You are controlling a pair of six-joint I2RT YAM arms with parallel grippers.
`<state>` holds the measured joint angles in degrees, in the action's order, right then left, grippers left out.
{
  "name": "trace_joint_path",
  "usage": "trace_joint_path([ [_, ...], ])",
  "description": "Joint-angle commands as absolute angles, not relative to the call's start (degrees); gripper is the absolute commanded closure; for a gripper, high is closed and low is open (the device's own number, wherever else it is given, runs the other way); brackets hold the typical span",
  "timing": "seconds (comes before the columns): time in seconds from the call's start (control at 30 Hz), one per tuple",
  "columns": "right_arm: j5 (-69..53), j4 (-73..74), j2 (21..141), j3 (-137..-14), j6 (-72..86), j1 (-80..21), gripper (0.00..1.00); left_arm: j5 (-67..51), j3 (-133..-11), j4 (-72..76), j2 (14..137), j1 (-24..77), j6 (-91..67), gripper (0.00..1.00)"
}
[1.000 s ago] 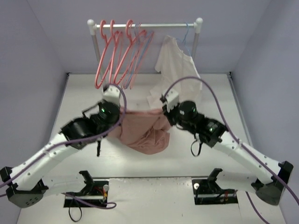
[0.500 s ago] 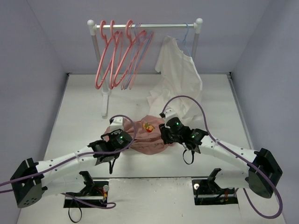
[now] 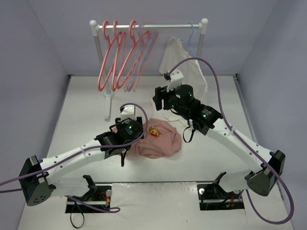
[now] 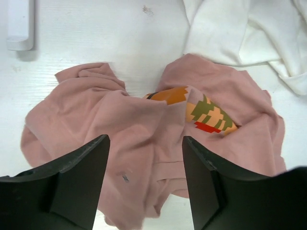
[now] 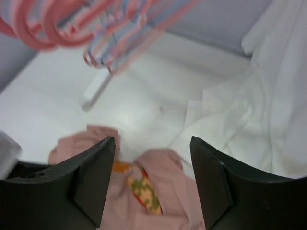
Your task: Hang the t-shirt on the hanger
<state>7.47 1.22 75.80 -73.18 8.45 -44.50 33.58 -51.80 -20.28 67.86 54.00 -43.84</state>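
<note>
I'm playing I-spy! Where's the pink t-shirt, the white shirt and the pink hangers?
pink t-shirt (image 3: 163,143): top view, crumpled middle.
white shirt (image 3: 180,55): top view, hanging body.
pink hangers (image 3: 117,60): top view, bunch's middle.

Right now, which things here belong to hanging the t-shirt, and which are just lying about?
For the job:
- pink t-shirt, crumpled on the table
- coral hangers on the rail

Lying about:
- white shirt
- pale blue hanger above it

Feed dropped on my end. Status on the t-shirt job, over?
Left gripper open, empty, over the t-shirt. Right gripper open, empty, up near the rack. It lies crumpled on the table; hanger on the rack. White shirt trails beside it.
</note>
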Motion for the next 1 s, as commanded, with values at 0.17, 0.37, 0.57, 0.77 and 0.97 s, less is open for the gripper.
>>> trace_joint_path([
  [0.17, 8.35, -3.37, 94.05, -99.71, 7.86, -42.7, 0.56, 37.16, -54.81, -34.87, 56.62, 52.19, -46.26, 0.33],
  [0.37, 13.02, -5.34, 104.65, -108.77, 9.69, -42.35, 0.61, 33.87, -56.28, -40.39, 52.55, 49.47, -46.67, 0.32],
  [0.57, 15.07, -7.34, 111.86, -114.42, 12.59, -41.99, 0.62, 32.12, -56.64, -43.47, 51.68, 49.19, -46.93, 0.32],
  [0.77, 17.19, -8.0, 113.62, -114.62, 12.99, -41.92, 0.66, 31.65, -55.97, -43.86, 50.7, 49.04, -46.76, 0.32],
  [0.97, 18.92, -8.61, 110.11, -109.76, 11.71, -41.86, 0.8, 31.73, -55.29, -43.68, 50.8, 48.96, -46.85, 0.32],
])
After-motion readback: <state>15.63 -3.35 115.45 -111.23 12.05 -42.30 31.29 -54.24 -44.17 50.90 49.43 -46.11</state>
